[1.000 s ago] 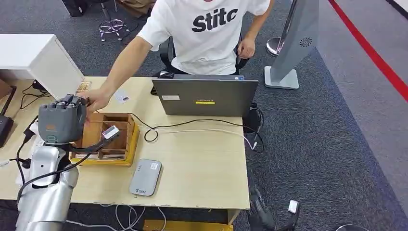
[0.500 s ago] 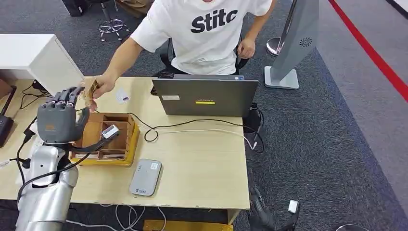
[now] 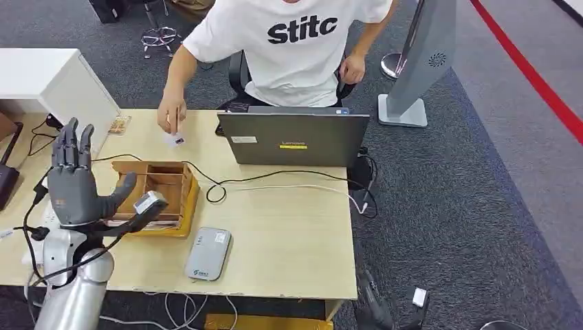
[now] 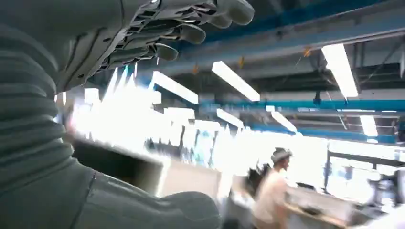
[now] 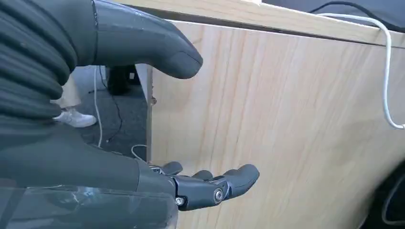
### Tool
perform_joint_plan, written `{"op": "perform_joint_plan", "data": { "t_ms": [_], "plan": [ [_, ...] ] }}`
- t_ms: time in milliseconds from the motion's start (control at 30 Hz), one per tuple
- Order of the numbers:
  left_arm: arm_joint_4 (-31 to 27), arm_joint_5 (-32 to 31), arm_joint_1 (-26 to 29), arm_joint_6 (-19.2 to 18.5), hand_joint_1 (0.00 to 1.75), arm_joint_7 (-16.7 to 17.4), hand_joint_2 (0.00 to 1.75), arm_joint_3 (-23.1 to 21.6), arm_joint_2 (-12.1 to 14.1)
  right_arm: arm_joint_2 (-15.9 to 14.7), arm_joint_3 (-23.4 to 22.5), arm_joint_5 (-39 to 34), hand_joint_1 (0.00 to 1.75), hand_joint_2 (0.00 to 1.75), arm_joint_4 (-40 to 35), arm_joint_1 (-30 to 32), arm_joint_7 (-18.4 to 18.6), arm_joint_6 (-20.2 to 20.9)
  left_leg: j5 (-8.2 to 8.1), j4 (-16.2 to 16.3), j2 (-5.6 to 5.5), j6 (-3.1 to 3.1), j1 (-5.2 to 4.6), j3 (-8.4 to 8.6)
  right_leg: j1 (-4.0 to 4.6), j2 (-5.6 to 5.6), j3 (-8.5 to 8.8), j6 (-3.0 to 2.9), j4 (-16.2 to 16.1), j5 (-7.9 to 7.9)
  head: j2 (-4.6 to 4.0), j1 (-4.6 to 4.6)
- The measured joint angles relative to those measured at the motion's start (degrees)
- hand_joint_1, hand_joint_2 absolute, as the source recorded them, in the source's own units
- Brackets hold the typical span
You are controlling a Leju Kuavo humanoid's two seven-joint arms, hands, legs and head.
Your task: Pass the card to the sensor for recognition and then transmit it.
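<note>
My left hand [image 3: 71, 182] stands upright over the table's left side, fingers spread and pointing up, holding nothing; in the left wrist view the left hand [image 4: 71, 57] faces the ceiling lights. A person in a white shirt pinches the card [image 3: 177, 119] edge-on above the table's far side, beside the laptop. The grey-white sensor [image 3: 207, 253] lies flat near the table's front edge. My right hand [image 5: 119, 167] hangs open beside the desk's wooden side panel [image 5: 286, 119].
A wooden box [image 3: 159, 196] sits right of my left hand. A grey laptop [image 3: 292, 137] stands at the back, with cables trailing across the table [image 3: 289, 227]. A small white card [image 3: 175, 139] and a brown item [image 3: 119, 124] lie at the far edge.
The person took the card from beside my left hand and carried it right, towards the laptop. My left hand uncurled, its fingers now straight up, and drew back towards me.
</note>
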Motion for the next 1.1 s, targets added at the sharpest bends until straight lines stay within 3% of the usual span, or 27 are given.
{"op": "perform_joint_plan", "data": {
  "t_ms": [67,133,167,233,267,300,433,467,500,533,633,767,900,1100],
  "plan": [
    [-3.13,12.52,5.52,-5.91,0.00,-5.88,1.75,1.44,-2.34,0.00,0.00,-0.85,0.00,1.75,0.00,0.30,-0.90,0.15,-0.11,0.00,-0.01,-0.04,-0.03,0.01,-0.03,-0.01,0.00,0.08,-0.02,-0.10,0.00,-0.04],
    [-5.11,21.65,10.96,-12.55,0.00,-9.48,1.75,3.08,-5.25,0.00,-0.02,-1.38,0.00,1.75,0.02,0.74,-2.01,0.55,-0.15,0.00,-0.11,-0.02,-0.06,-0.03,-0.06,-0.15,0.02,0.10,-0.05,-0.17,0.00,-0.07],
    [-5.33,25.12,13.12,-16.02,0.00,-10.04,1.75,4.34,-6.32,0.00,-0.04,-1.81,0.00,1.75,0.02,0.98,-2.75,0.89,-0.16,0.01,-0.15,0.00,-0.07,-0.06,-0.06,-0.19,0.03,0.12,-0.06,-0.20,0.00,-0.07],
    [-4.71,25.50,16.86,-19.32,0.05,-10.88,1.75,7.42,-8.57,-0.02,-0.09,-2.08,0.00,1.75,0.02,1.66,-4.37,1.36,-0.21,0.01,-0.20,0.06,-0.10,-0.07,-0.07,-0.27,0.03,0.18,-0.08,-0.26,0.00,-0.07],
    [-4.01,25.00,18.33,-19.86,1.33,-11.18,1.75,9.12,-9.46,-0.02,-0.11,-2.12,0.00,1.75,0.02,2.07,-4.96,1.49,-0.21,0.02,-0.26,0.07,-0.12,-0.09,-0.07,-0.34,0.04,0.22,-0.08,-0.28,0.00,-0.09],
    [-3.53,24.74,19.79,-20.25,1.75,-11.44,1.75,10.54,-10.42,-0.04,-0.13,-2.16,0.00,1.75,0.02,2.46,-5.31,1.62,-0.21,0.02,-0.33,0.07,-0.12,-0.11,-0.07,-0.41,0.04,0.22,-0.08,-0.34,0.00,-0.07],
    [0.32,21.67,21.90,-21.39,1.75,-11.62,1.75,14.93,-12.37,-0.15,-0.42,-1.86,0.00,1.75,0.09,3.43,-7.56,1.53,-0.21,0.02,-0.71,0.08,-0.16,-0.18,-0.11,-0.74,0.13,0.29,-0.08,-0.41,0.00,-0.07],
    [2.20,20.54,22.19,-21.48,1.75,-11.62,1.75,16.57,-12.78,-0.20,-0.63,-1.64,0.52,1.75,0.09,3.64,-8.28,1.53,-0.21,0.02,-0.73,0.08,-0.16,-0.17,-0.11,-0.76,0.16,0.29,-0.08,-0.41,0.00,-0.04],
    [3.66,20.34,22.51,-21.67,1.75,-11.62,1.75,18.04,-13.09,-0.26,-0.81,-1.59,0.73,1.75,0.09,3.89,-8.79,1.62,-0.22,0.02,-0.73,0.08,-0.17,-0.17,-0.12,-0.77,0.16,0.29,-0.08,-0.41,0.00,-0.07],
    [5.43,20.74,22.77,-22.11,1.75,-11.62,1.75,19.72,-13.35,-0.37,-1.03,-1.46,1.41,1.75,0.11,4.23,-9.33,1.75,-0.22,0.03,-0.74,0.08,-0.17,-0.18,-0.12,-0.78,0.16,0.29,-0.08,-0.41,0.00,-0.07],
    [9.52,23.96,23.08,-25.77,1.75,-11.62,1.75,23.83,-13.55,-0.63,-1.66,-0.92,1.75,1.75,0.13,4.92,-10.18,2.40,-0.22,0.04,-0.77,0.08,-0.17,-0.21,-0.12,-0.80,0.15,0.29,-0.08,-0.41,0.00,-0.04],
    [16.38,29.55,22.39,-37.11,1.75,-11.62,1.75,32.31,-13.57,-0.90,-2.54,0.22,1.75,1.75,0.20,5.28,-10.31,3.15,-0.22,0.04,-0.82,0.09,-0.20,-0.20,-0.16,-0.84,0.15,0.31,-0.08,-0.43,0.00,-0.04],
    [20.50,26.43,22.15,-35.73,1.75,-11.62,1.75,39.03,-13.83,-1.03,-3.39,0.61,1.75,1.75,0.24,5.33,-10.69,3.28,-0.23,0.05,-0.89,0.10,-0.22,-0.21,-0.19,-0.88,0.15,0.36,-0.09,-0.46,0.00,-0.04],
    [26.98,23.62,20.53,-34.55,1.75,-11.64,1.75,43.43,-13.85,-1.05,-3.93,1.42,1.75,1.75,0.24,5.46,-10.86,3.48,-0.22,0.06,-0.94,0.10,-0.23,-0.22,-0.20,-0.98,0.21,0.36,-0.09,-0.47,0.00,-0.02]
  ]
}}
